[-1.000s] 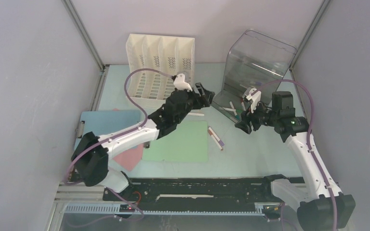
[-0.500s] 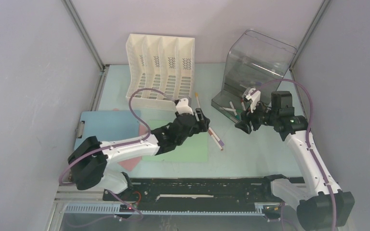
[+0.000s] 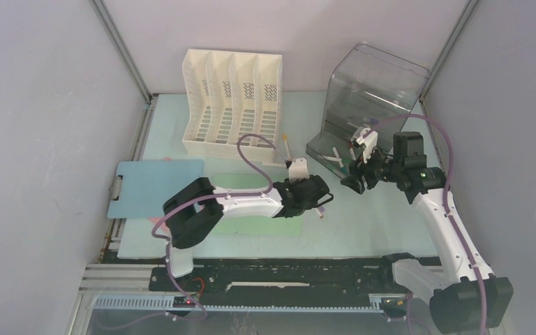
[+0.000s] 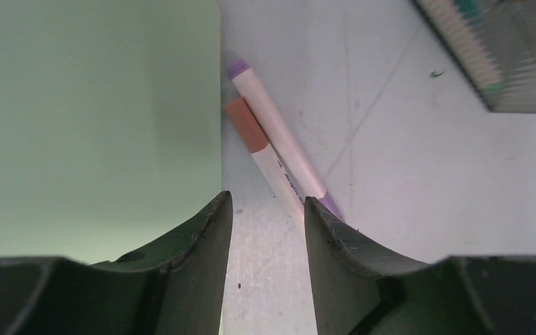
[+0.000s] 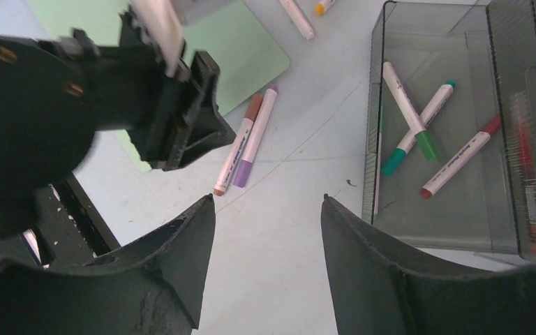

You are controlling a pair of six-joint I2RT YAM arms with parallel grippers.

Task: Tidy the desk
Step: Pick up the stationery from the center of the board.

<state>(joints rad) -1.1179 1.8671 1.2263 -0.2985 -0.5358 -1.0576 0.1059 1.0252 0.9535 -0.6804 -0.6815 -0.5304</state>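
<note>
The desk [image 3: 370,223] is a pale mint-green tabletop. My left gripper [image 3: 319,196] is low over it at the right edge of the green clipboard [image 3: 241,183]. In the left wrist view it [image 4: 264,199] is open and empty, the jaws a small gap apart. A brown-capped marker [image 4: 259,148] and a purple marker [image 4: 279,143] lie side by side just ahead of the fingertips. My right gripper [image 3: 352,183] hovers open and empty in front of the clear bin [image 3: 366,98]. In the right wrist view [image 5: 266,199] both markers [image 5: 241,150] lie ahead on the left.
A white file rack [image 3: 230,98] stands at the back. A blue clipboard [image 3: 157,185] lies at the left. A yellow-tipped marker [image 3: 286,148] lies near the rack. The bin's tray [image 5: 375,160] holds several markers [image 5: 419,129].
My left arm has swung from near the file rack forward, dropping low across the green clipboard to the two markers. The right arm has barely moved.
</note>
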